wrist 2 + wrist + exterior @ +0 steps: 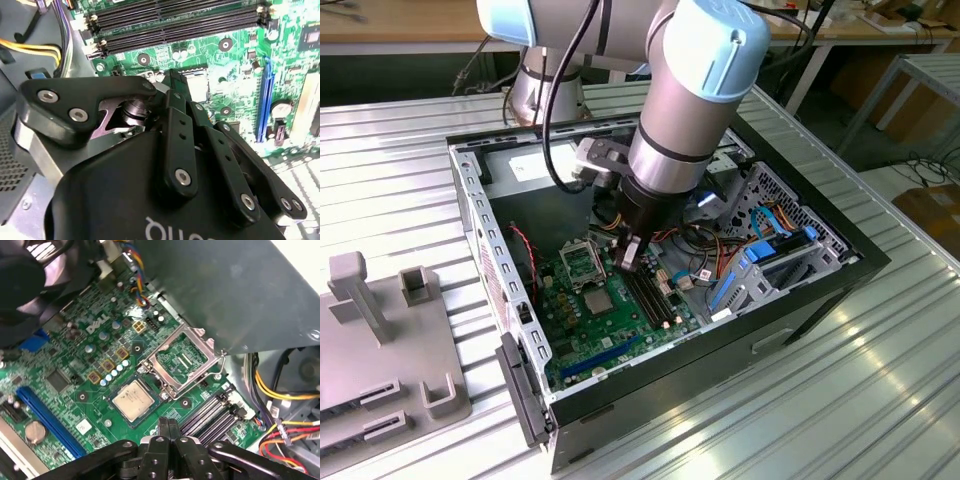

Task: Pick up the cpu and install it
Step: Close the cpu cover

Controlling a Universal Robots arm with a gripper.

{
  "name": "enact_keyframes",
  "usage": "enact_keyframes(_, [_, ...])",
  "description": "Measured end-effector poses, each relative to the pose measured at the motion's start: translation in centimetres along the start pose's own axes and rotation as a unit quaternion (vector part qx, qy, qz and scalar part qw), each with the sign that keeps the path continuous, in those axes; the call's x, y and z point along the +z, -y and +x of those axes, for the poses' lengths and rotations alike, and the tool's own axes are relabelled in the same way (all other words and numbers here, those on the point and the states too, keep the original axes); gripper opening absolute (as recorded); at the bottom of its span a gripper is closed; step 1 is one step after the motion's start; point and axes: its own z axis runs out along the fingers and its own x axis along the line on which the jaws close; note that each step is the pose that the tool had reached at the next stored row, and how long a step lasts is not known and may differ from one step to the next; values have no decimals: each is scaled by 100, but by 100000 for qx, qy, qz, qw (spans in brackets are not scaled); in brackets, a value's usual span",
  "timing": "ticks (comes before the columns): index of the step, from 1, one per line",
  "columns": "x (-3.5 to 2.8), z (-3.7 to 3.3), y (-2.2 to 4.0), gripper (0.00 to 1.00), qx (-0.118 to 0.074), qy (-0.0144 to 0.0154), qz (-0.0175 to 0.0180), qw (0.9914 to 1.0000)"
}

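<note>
The pincer (168, 421), closed tight on nothing, hangs low; the cpu (132, 401) lies flat just beyond its tips. A sideways drift could scrape it or snag the open metal frame (161, 376) beside it.

1. In the first wrist view, a white maker's logo (97, 326) is printed on the green motherboard (75, 390) among round capacitors (103, 335). The letters are plain to read.
2. In the same view, a silvery chip (133, 400) on the board carries faint lines of print, too small to make out.
3. A small white sticker (83, 427) sits on the board just beside the blue slot (47, 420). Its marks are illegible.
4. In the second wrist view, large white letters (172, 231) run across the black body of the hand (181, 95), cut off by the frame's edge.
5. In the exterior view, a pale label (535, 162) lies on the power-supply box (510, 172) in the far corner of the computer case (720, 400), toward the exterior view's left. It is unreadable.
</note>
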Motion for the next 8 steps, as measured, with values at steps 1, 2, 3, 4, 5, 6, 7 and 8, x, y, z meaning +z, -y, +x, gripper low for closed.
enact_keyframes(1, [2, -3, 4, 11, -680, -47, -1, 99998])
enact_keyframes(2, [4, -7, 9, 11, -1200, -79, 1, 99993])
enact_keyframes(3, [6, -13, 14, 11, -1597, -97, -4, 99987])
enact_keyframes(4, [8, -20, 16, 11, -1868, -106, -8, 99982])
enact_keyframes(5, [9, -28, 14, 11, -2072, -118, -8, 99978])
enact_keyframes(6, [9, -43, 8, 11, -2312, -138, -9, 99973])
enact_keyframes(7, [10, -58, 1, 11, -2474, -146, -8, 99969])
enact_keyframes(8, [11, -72, -10, 11, -2586, -158, -6, 99966])
